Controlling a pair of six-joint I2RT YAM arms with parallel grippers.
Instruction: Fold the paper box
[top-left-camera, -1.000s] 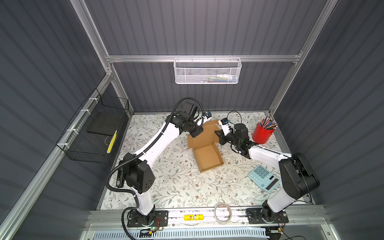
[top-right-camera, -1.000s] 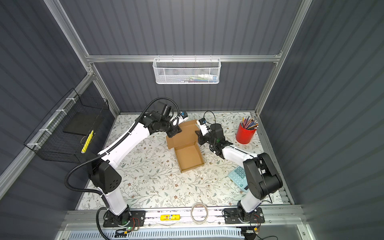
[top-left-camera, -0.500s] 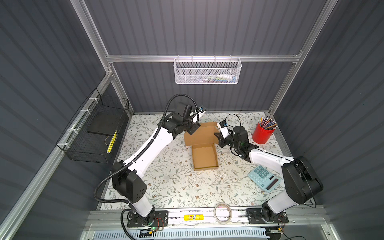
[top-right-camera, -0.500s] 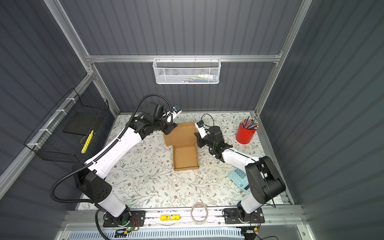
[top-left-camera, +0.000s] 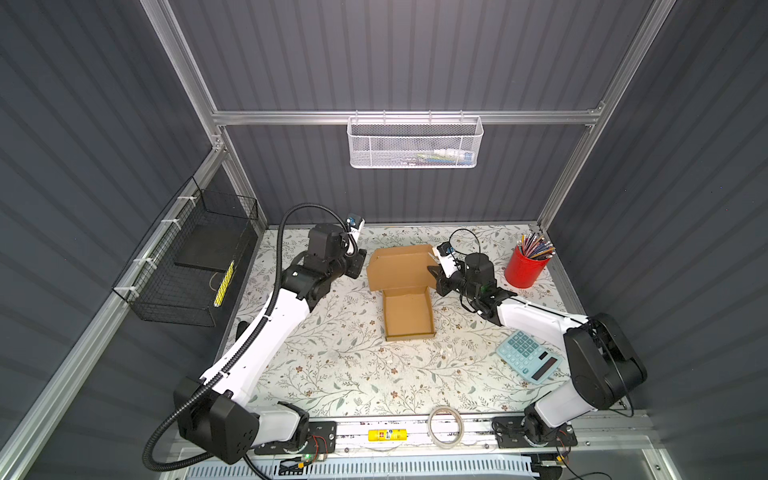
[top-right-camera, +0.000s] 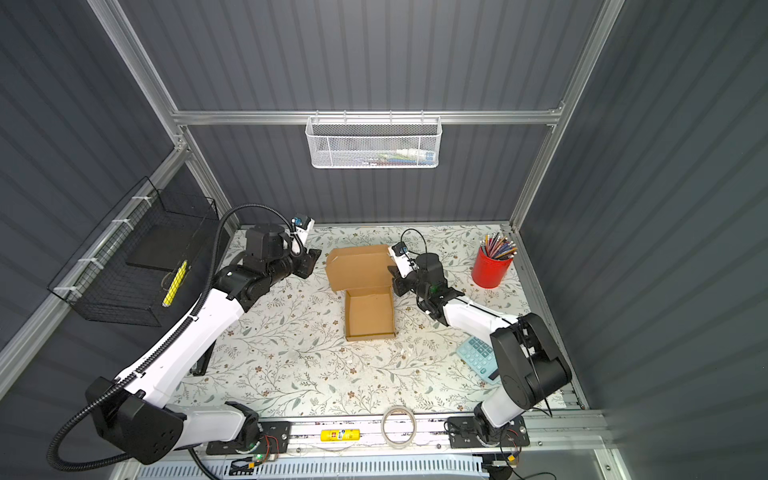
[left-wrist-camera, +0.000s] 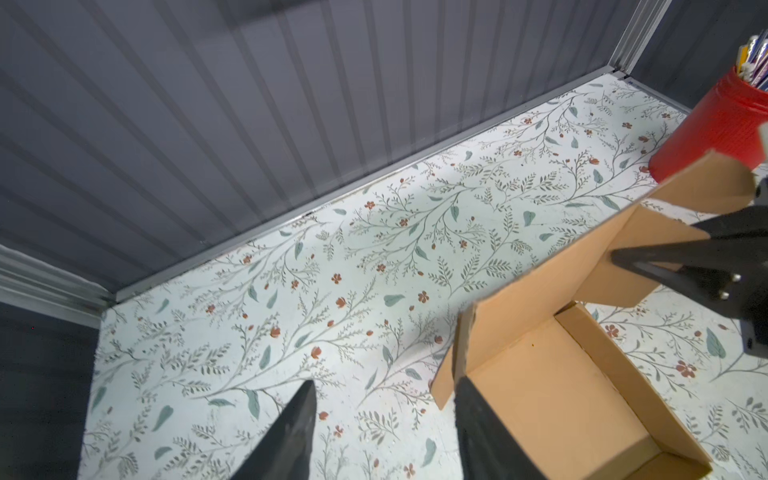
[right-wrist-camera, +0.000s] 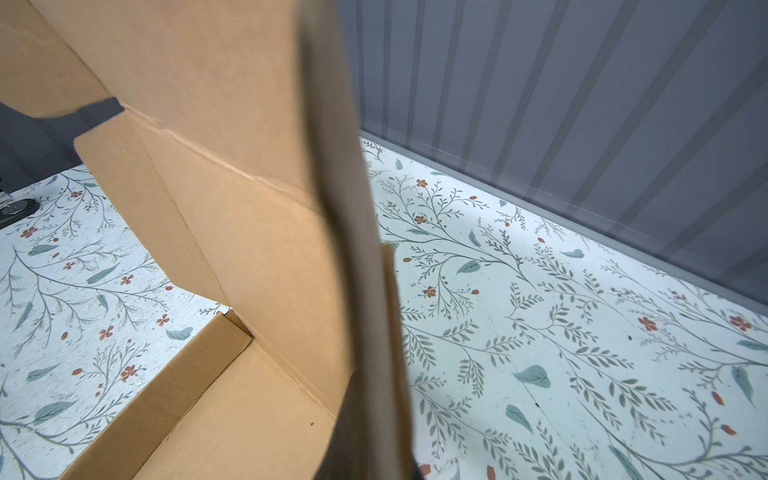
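Overhead, a floral-patterned table holds a red cup of coloured pencils near its far right corner. The paper box, plain brown cardboard, sits on the table well to the left of the red cup in both top views. Its shallow tray is open and lies nearer the viewer than the red cup. Its lid is raised at the end level with the cup, with a side flap at each edge.

The right gripper sits between the red cup and the paper box. Its claw is clenched on the lid's flap on the cup side. The left wrist view shows its black fingers pinching that cardboard edge.

The left gripper is on the far side of the paper box from the red cup, just beside the lid's other flap. Its claw is released. Seen from the left wrist, the left gripper has bare table between its fingers, and one finger is just beside the flap. Whether it touches the flap cannot be told.

A pale blue calculator lies nearer the viewer than the red cup.
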